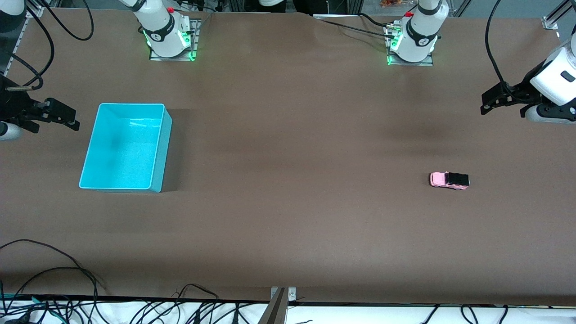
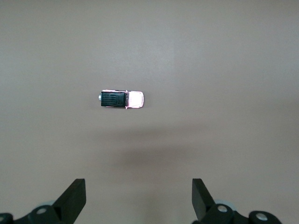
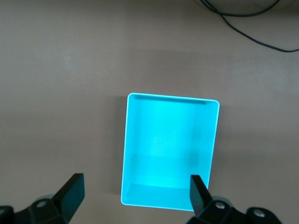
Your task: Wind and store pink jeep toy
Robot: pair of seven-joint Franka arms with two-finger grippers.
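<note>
The pink jeep toy (image 1: 449, 180) stands on the brown table toward the left arm's end, a tiny pale pink car with a black roof. It also shows in the left wrist view (image 2: 122, 99), apart from the fingers. My left gripper (image 1: 488, 102) (image 2: 138, 198) hangs open and empty above the table at that end. A cyan bin (image 1: 126, 148) sits toward the right arm's end and has nothing in it. My right gripper (image 1: 72, 119) (image 3: 137, 193) hangs open and empty high above the table, near the bin (image 3: 170, 140).
The two arm bases (image 1: 168, 38) (image 1: 411, 42) stand along the table's back edge. Loose black cables (image 1: 54, 274) lie over the front edge at the right arm's end. A small metal bracket (image 1: 282, 294) sits at the middle of the front edge.
</note>
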